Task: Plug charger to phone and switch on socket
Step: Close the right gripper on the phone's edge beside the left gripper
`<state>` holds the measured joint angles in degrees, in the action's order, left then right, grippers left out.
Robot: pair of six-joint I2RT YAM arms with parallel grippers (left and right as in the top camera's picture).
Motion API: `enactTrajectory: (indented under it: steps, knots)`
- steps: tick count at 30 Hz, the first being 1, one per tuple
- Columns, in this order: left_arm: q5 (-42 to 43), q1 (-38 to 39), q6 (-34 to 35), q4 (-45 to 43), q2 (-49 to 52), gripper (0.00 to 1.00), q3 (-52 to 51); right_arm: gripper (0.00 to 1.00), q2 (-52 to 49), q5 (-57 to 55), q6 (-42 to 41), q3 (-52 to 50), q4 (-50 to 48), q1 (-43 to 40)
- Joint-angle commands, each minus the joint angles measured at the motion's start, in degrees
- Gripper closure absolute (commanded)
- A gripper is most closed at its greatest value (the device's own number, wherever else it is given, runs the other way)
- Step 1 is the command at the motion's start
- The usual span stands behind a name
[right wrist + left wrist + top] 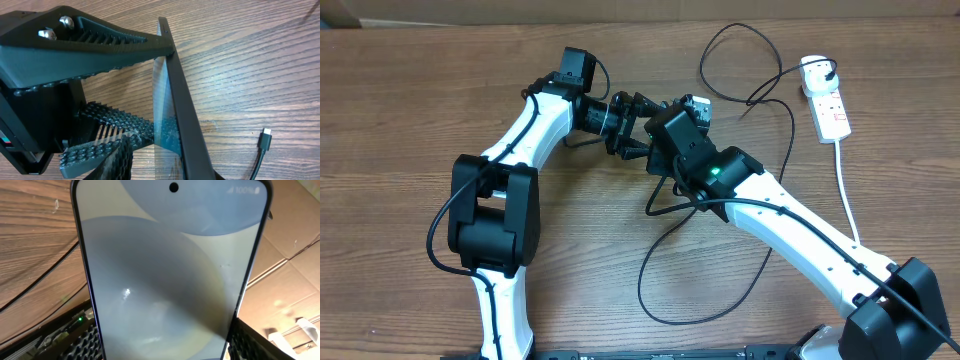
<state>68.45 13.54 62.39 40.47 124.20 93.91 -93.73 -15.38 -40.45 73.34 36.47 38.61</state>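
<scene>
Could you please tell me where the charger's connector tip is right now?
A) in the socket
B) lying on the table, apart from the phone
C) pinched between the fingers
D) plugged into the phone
B: in the right wrist view the connector tip lies loose on the table, clear of the phone.

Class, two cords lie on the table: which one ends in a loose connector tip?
The thin black charger cable: its connector tip lies free on the wood. The thick white cord runs from the power strip.
</scene>
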Motion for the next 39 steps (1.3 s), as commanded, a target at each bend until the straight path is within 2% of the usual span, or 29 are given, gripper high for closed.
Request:
enactTrajectory:
  steps: [1,19,22,30,32,33,34,39]
  knots:
    - [2.1,0.5,-2.3,-0.2,0.5,0.39,1.2,0.71,0.0,0.0,0.2,1.0,-0.4,-0.1]
    - [3.6,0.9,-2.9,0.0,0.5,0.38,1.2,0.82,0.0,0.0,0.1,1.0,-0.3,-0.1]
    - [3.5,0.9,-2.9,0.0,0.5,0.37,1.2,0.88,0.0,0.0,0.1,1.0,-0.1,-0.1]
    - [3.5,0.9,-2.9,0.0,0.5,0.37,1.2,0.94,0.0,0.0,0.1,1.0,-0.1,-0.1]
    - [3.1,0.9,-2.9,-0.1,0.5,0.15,1.2,0.95,0.0,0.0,0.1,1.0,-0.1,-0.1]
    - [2.9,0.9,-2.9,-0.1,0.5,0.08,1.2,0.95,0.0,0.0,0.2,1.0,-0.1,-0.1]
    - [2.7,0.9,-2.8,-0.1,0.5,0.04,1.2,0.95,0.0,0.0,0.2,1.0,-0.1,-0.1]
    - [1.5,0.8,-2.9,-0.1,0.5,0.03,1.2,0.96,0.0,-0.1,0.2,1.0,-0.2,-0.1]
